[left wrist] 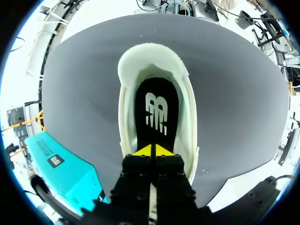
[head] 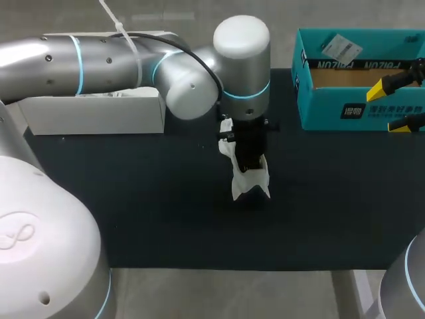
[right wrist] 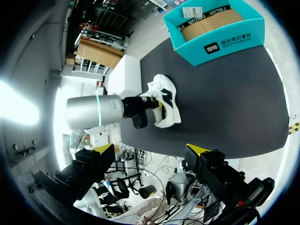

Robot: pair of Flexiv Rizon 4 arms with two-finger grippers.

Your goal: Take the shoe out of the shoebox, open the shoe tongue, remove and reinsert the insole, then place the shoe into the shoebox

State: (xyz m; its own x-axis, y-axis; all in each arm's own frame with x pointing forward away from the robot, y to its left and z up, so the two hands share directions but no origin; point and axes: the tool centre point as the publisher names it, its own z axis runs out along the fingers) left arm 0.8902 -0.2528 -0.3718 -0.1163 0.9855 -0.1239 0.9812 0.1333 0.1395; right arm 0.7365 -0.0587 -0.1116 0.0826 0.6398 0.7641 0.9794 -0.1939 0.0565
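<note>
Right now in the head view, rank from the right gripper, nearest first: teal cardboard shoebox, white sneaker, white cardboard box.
1. teal cardboard shoebox: far right, by the right gripper.
2. white sneaker: table centre.
3. white cardboard box: far left.

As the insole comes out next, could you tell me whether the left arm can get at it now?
Likely yes: its fingers hang shut right over the shoe's open mouth, insole bare beneath.

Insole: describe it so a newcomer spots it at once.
On the dark table, find the white shoe at its middle, under the left pincer. The insole lies inside it, black with a white logo, unlike the cream lining around it.
</note>
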